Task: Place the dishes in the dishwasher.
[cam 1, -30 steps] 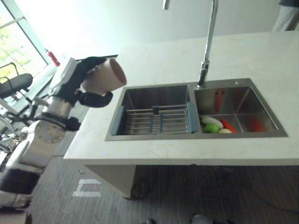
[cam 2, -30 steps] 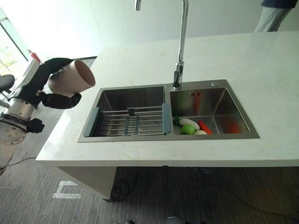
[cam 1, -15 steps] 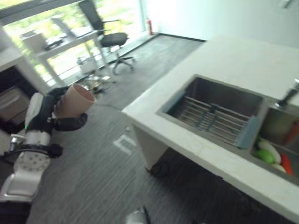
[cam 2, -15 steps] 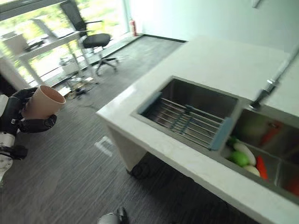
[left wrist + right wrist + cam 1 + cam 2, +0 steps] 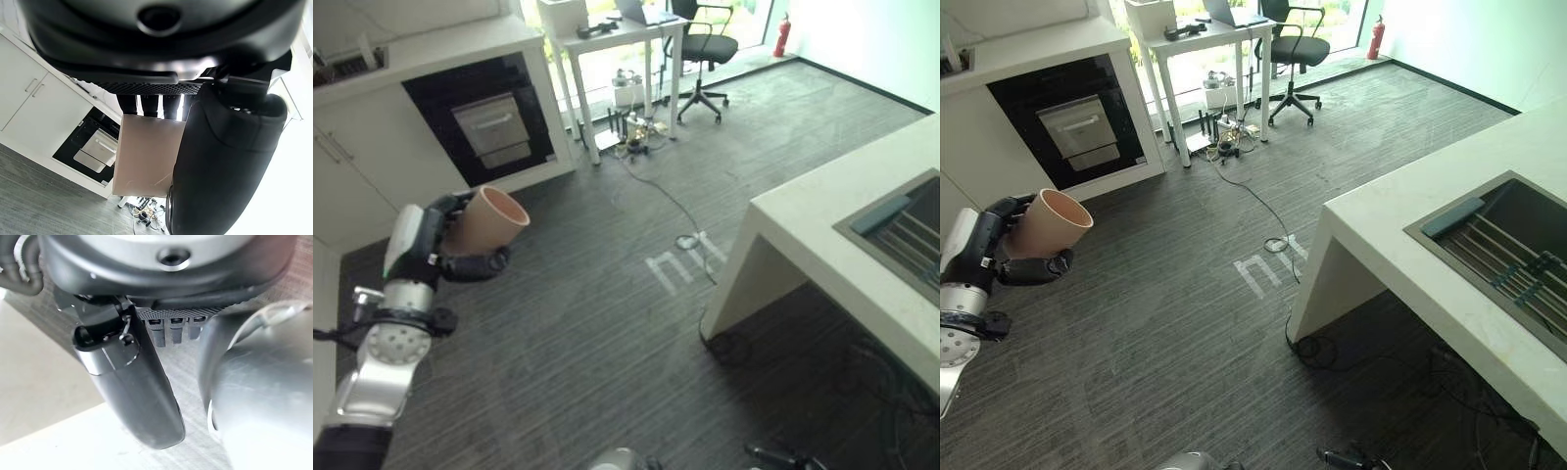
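At the far left, white cabinets (image 5: 357, 166) line the wall, with a black built-in dishwasher (image 5: 484, 122) set into them, its door shut. In front of it the left hand (image 5: 431, 245) hangs in the air above the grey striped carpet (image 5: 578, 333), its fingers (image 5: 475, 264) and thumb wrapped round a pale terracotta cup (image 5: 489, 220); the cup lies tilted, its open mouth turned toward the right. The left wrist view shows the cup's side wall (image 5: 144, 154) pressed between thumb and fingers.

Further right, against the bright windows, stands a white table (image 5: 1200, 39) with cables and small items bunched on the floor under it, and a black office chair (image 5: 1293, 49) beside it. A red fire extinguisher (image 5: 1376, 39) stands near the wall. White markings (image 5: 1268, 269) lie on the carpet in the wide open stretch of floor between cabinets and island.

At the right, the white island (image 5: 1400, 255) juts in, its corner near the markings, with a steel sink (image 5: 1513, 255) holding a rack (image 5: 1518, 269).

The right hand (image 5: 132, 377) shows in its wrist view over the carpet, holding nothing; its fingers are wide open.
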Available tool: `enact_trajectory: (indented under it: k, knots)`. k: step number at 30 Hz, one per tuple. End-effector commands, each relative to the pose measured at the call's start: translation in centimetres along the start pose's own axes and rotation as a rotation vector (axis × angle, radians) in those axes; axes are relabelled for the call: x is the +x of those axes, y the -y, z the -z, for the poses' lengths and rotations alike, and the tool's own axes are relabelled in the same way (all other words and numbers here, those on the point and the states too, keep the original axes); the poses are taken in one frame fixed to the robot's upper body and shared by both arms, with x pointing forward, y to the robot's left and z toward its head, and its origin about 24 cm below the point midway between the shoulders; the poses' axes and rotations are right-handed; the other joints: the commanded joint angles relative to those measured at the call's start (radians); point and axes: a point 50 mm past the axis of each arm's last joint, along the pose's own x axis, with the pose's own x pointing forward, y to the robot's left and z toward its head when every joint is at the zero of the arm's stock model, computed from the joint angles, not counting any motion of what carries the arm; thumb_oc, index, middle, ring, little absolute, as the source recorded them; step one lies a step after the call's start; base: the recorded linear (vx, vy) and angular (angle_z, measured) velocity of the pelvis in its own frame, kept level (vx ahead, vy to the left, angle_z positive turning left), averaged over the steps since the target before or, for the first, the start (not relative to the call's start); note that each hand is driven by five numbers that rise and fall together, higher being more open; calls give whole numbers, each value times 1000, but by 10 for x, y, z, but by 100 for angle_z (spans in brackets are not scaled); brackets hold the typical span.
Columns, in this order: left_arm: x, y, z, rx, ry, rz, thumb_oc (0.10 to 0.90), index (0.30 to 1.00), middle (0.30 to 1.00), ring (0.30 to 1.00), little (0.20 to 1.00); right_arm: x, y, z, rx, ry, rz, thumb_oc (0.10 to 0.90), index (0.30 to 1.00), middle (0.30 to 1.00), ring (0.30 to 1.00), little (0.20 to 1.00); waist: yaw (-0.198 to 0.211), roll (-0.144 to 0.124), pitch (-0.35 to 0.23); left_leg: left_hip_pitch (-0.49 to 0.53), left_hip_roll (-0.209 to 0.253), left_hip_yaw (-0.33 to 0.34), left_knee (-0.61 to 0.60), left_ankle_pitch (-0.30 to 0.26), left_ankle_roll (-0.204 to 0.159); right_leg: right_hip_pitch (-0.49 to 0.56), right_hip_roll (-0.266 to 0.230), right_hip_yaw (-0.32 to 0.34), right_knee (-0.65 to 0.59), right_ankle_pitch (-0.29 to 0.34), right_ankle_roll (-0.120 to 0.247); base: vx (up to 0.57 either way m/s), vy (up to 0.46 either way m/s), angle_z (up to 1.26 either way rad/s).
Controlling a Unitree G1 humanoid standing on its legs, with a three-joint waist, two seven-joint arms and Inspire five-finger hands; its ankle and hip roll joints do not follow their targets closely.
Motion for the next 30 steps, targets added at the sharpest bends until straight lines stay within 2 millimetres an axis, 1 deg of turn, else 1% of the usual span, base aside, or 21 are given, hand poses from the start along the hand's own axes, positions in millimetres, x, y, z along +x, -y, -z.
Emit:
enact_trajectory:
  k: [1,2,3,6,9,11,13,14,16,17,18,19,21,22,24,25,26,27,28,29,30]
  knots:
    - [18,-55,-72,86,363,-189,400,300,300,300,300,4,-2,4,11,-57,2,800,900,900,900,900,-38,-10,-17,14,74,-14,-47,11,-61,74,263,-87,-333,-89,-10,199,45,232]
    - [20,-53,-78,96,380,-185,400,300,300,300,300,3,4,4,-2,-74,15,800,900,900,900,900,-50,-34,-11,30,49,-24,-47,-7,-65,45,282,-70,-398,-105,-11,302,-15,190]
    - [21,-51,-84,102,400,-181,400,300,300,300,300,3,9,3,4,-85,32,800,900,900,900,900,-62,-60,-11,37,14,-42,-47,-27,-61,-23,279,-42,-398,-93,-2,324,-33,167]
    - [25,-49,-96,170,454,-129,400,300,300,300,300,1,18,9,23,-123,55,800,900,900,900,900,-82,-89,-12,66,-41,-106,-47,-75,-43,-144,269,-10,-398,-3,39,468,-76,68]
    - [27,-49,-97,207,462,-90,400,300,300,300,300,-1,15,14,18,-134,34,800,900,900,900,900,-82,-91,-20,97,-36,-98,-47,-86,-44,-139,243,-38,-398,9,40,520,-139,78]
    - [27,-48,-97,224,452,-86,400,300,300,300,300,0,14,14,6,-135,19,800,900,900,900,900,-65,-82,-31,124,-19,-73,-47,-99,-55,-96,236,-102,-398,-23,22,380,-149,24]
    - [26,-47,-97,234,447,-80,400,300,300,300,300,1,12,12,8,-134,16,800,900,900,900,900,-59,-76,-46,154,-15,-73,-47,-96,-68,-79,241,-123,-398,-42,7,362,-172,-30]
    - [25,-47,-98,251,447,-81,400,300,300,300,300,2,12,9,3,-126,9,800,900,900,900,900,-57,-70,-54,179,-10,-69,-47,-79,-83,-65,249,-137,-398,-59,-7,337,-176,-38]
    - [24,-46,-99,277,452,-86,400,300,300,300,300,4,9,0,-8,-97,-12,800,900,900,900,900,-53,-61,-65,224,10,-61,-47,55,-136,-31,270,-152,-398,-103,-46,329,-198,-8]
    - [24,-46,-100,289,461,-89,400,300,300,300,300,4,9,-4,-2,-77,-18,800,900,900,900,900,-51,-61,-67,241,17,-56,-47,139,-165,-17,277,-153,-398,-123,-64,260,-204,-7]
    - [24,-49,-102,297,474,-94,400,300,300,300,300,5,11,-11,10,-50,-19,800,900,900,900,900,-48,-62,-65,216,32,-48,48,222,-201,2,283,-155,-398,-149,-89,288,-256,-27]
    - [22,-52,-103,296,492,-96,400,300,300,300,300,5,13,-20,20,-11,-21,800,900,900,900,900,-38,-69,-56,136,37,-56,228,278,-229,28,285,-145,-398,-179,-121,235,-246,-18]
    - [20,-59,-104,286,501,-92,400,300,300,300,300,6,16,-27,26,18,-15,800,900,900,900,900,-31,-78,-46,23,51,-53,454,295,-250,50,289,-131,-398,-206,-152,162,-201,-4]
    - [20,-62,-106,287,509,-83,400,300,300,300,300,6,20,-31,48,31,-4,800,900,900,900,900,-26,-83,-37,-43,67,-49,541,285,-249,65,293,-121,-398,-218,-164,156,-135,-38]
    - [20,-65,-107,289,517,-72,400,300,300,300,300,5,25,-34,70,37,6,800,900,900,900,900,-23,-83,-28,-92,92,-39,522,260,-231,85,304,-102,-398,-228,-164,166,-27,-72]
    - [20,-66,-107,292,521,-68,400,300,300,300,300,5,27,-34,67,31,11,800,900,900,900,900,-18,-88,-21,-105,106,-20,436,234,-205,101,308,-77,-398,-234,-156,421,253,-78]
    - [18,-71,-101,288,492,-97,400,300,300,300,300,6,29,-31,32,-8,36,800,900,900,900,900,6,-92,-1,-138,51,-72,113,216,-163,113,351,56,-398,-248,-131,416,265,-117]
    - [17,-72,-101,288,491,-100,400,300,300,300,300,6,29,-31,30,-13,38,800,900,900,900,900,9,-95,-2,-140,44,-76,88,227,-162,108,353,66,-398,-246,-130,584,390,-155]
    - [14,-71,-97,288,471,-110,400,300,300,300,300,4,33,-22,11,-65,66,800,900,900,900,900,29,-80,11,-186,27,-123,-47,267,-178,128,397,136,-398,-267,-119,482,263,-194]
    - [11,-66,-95,283,472,-104,400,300,300,300,300,1,38,-12,-1,-97,86,800,900,900,900,900,31,-65,18,-258,45,-96,-47,290,-192,143,417,141,-398,-271,-120,652,349,-163]
    - [11,-57,-95,270,481,-105,400,300,300,300,300,-3,42,-2,0,-112,110,800,900,900,900,900,25,-61,20,-310,63,-24,-47,326,-192,155,413,124,-398,-273,-126,569,348,-161]
